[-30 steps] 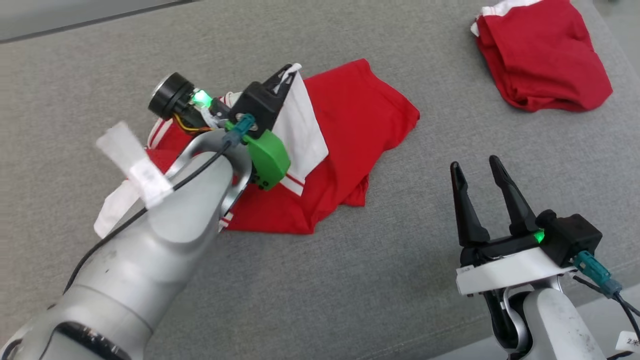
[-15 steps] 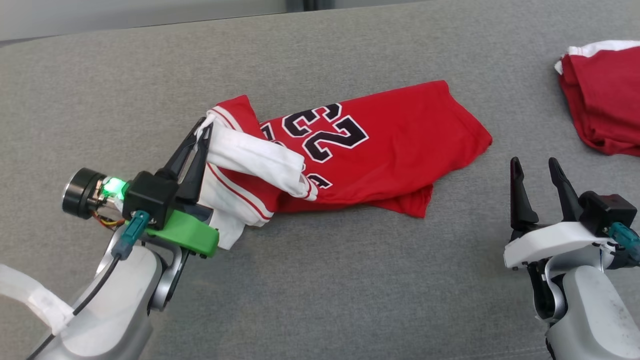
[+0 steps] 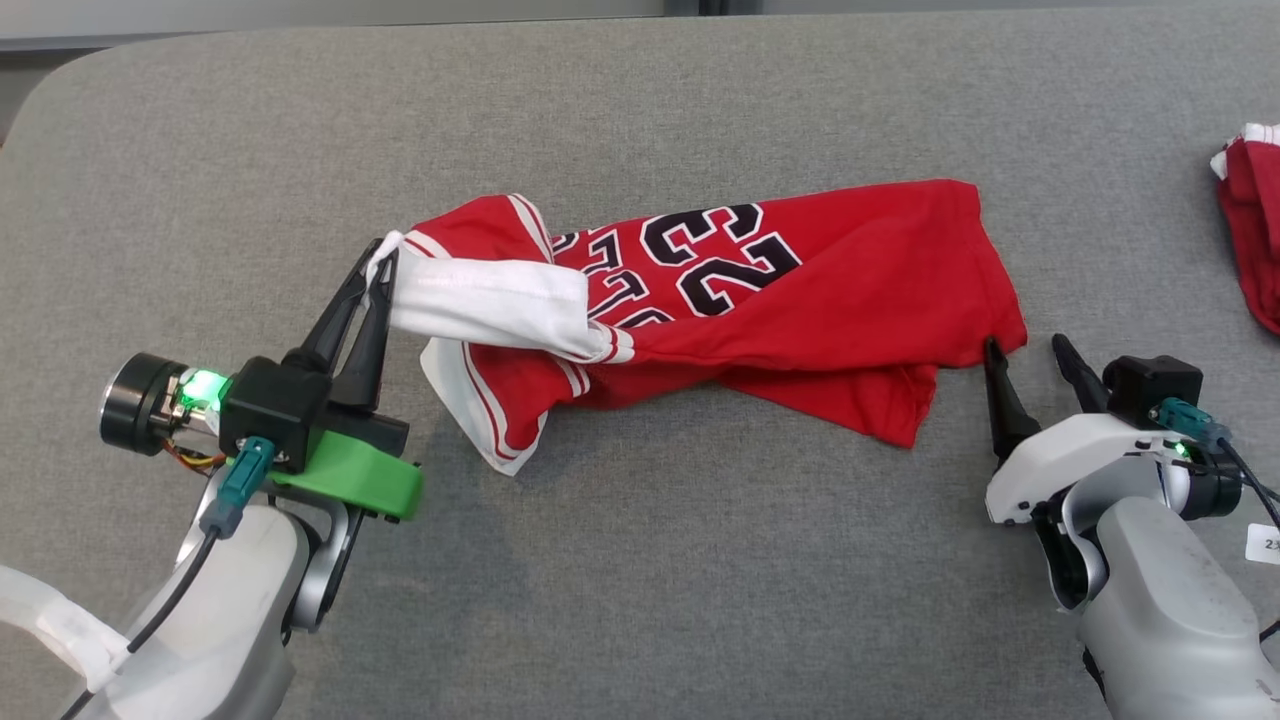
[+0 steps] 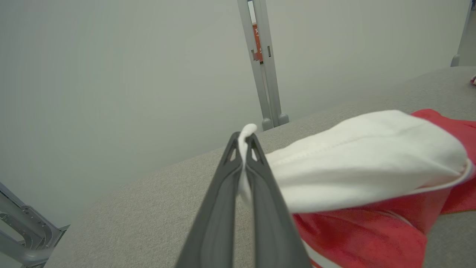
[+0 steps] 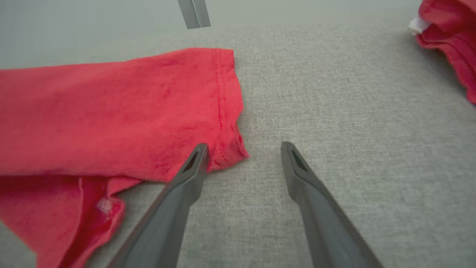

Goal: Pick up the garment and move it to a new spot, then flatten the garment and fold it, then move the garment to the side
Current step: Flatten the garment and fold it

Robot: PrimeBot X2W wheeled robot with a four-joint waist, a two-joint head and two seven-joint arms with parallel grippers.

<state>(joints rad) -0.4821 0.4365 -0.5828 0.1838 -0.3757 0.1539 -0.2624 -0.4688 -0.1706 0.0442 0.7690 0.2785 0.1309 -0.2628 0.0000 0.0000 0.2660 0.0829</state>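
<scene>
- Grey upholstery (image 3: 640, 580) runs across the foreground, with both pale forearms rising from the bottom edge of the head view.
- On the right and nearest, the right gripper (image 3: 1025, 345) stands open, a wide gap between its two dark fingers, and holds nothing.
- In the right wrist view, a hem corner (image 5: 232, 149) of the garment (image 5: 111, 104) pokes into that gap from the left, hard by the left-hand finger. Whether the finger touches the cloth I cannot tell.
- A little farther in on the left, the left gripper (image 3: 380, 255) is pinched tight on a white band (image 3: 490, 300) of the garment. The left wrist view shows a tuft of white squeezed out above the closed tips.
- The garment, a red jersey with black numerals, lies mid-surface between the two grippers, its long axis running left to right across the head view. The white-trimmed end is lifted at the left gripper. The hem end lies flat by the right gripper, and a rumpled lower layer is tucked beneath.
- The coming move seems to turn on that hem corner. It sits just ahead and slightly left of the right gripper, and the right arm is much the nearer. A short reach and a close there would likely give a hold at each end for stretching the cloth flat along its length.
- Well apart at the far right edge lies a second red cloth (image 3: 1250, 220).
- Farthest off are a pale wall (image 4: 111, 74) and a grey post (image 4: 262, 74).
</scene>
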